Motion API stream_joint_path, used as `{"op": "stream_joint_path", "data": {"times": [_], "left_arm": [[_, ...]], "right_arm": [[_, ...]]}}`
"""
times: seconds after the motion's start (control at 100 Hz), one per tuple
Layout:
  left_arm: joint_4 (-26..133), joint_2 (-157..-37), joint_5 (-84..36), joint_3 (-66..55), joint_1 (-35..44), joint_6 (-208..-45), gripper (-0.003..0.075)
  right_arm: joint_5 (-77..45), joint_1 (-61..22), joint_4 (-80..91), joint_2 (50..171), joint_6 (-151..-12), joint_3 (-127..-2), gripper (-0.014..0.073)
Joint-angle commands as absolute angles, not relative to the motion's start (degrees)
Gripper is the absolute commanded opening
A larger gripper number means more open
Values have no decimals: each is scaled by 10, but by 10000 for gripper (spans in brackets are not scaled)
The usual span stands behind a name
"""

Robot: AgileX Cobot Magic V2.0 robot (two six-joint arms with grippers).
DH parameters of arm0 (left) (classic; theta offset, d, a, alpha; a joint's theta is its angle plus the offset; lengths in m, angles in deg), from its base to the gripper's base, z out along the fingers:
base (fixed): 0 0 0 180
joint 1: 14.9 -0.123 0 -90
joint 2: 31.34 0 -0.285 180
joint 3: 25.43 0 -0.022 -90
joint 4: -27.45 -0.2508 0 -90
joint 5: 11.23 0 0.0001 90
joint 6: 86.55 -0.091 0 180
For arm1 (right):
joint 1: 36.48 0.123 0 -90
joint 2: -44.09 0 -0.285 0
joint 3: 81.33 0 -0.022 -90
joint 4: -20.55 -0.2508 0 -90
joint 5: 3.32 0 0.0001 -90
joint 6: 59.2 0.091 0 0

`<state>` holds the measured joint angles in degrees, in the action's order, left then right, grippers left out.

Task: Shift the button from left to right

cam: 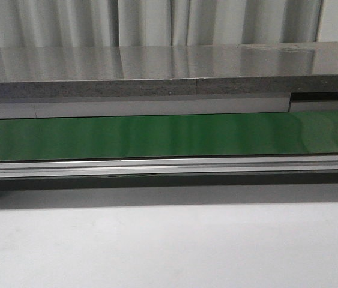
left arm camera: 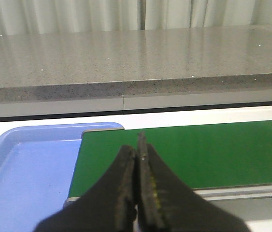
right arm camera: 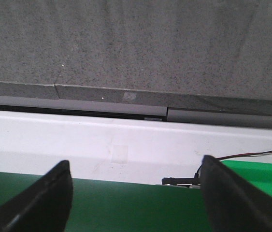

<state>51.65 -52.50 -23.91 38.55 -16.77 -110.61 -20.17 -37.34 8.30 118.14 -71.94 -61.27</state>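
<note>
Left jaws closed, right jaws spread, blue tray holding nothing visible

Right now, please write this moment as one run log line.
button: not in view | left gripper: shut, empty, over green belt end beside blue tray | right gripper: open, empty, above belt

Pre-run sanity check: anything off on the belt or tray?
Nothing damaged or spilled. Only oddity: no button visible on the green belt or in the blue tray. Left tool shut, right tool open.
</note>
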Motion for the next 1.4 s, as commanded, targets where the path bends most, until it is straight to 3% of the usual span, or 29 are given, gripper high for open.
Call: {"op": "stream_joint_path", "data": {"times": [0.0, 0.28, 0.59, 0.88, 1.02, 1.33, 1.39], "left_arm": [[523, -529, -201, 369, -164, -1106, -21], [523, -529, -201, 369, -164, -1106, -21], [523, -529, -201, 369, -164, -1106, -21], [523, -529, -201, 369, -164, -1106, -21], [523, -529, -201, 369, -164, -1106, -21], [523, -529, -201, 369, -164, -1106, -21], [523, -529, -201, 369, -164, -1106, -21]], "right_arm": [[-109, -367, 76, 1114, -721, -569, 552], [-54, -364, 77, 908, -721, -393, 552], [-133, -364, 76, 687, -721, -290, 552], [-160, -365, 76, 631, -721, -279, 534], [-159, -365, 76, 631, -721, -279, 416], [-160, -365, 76, 631, -721, -279, -67], [-160, -365, 76, 631, -721, -279, -62]]}}
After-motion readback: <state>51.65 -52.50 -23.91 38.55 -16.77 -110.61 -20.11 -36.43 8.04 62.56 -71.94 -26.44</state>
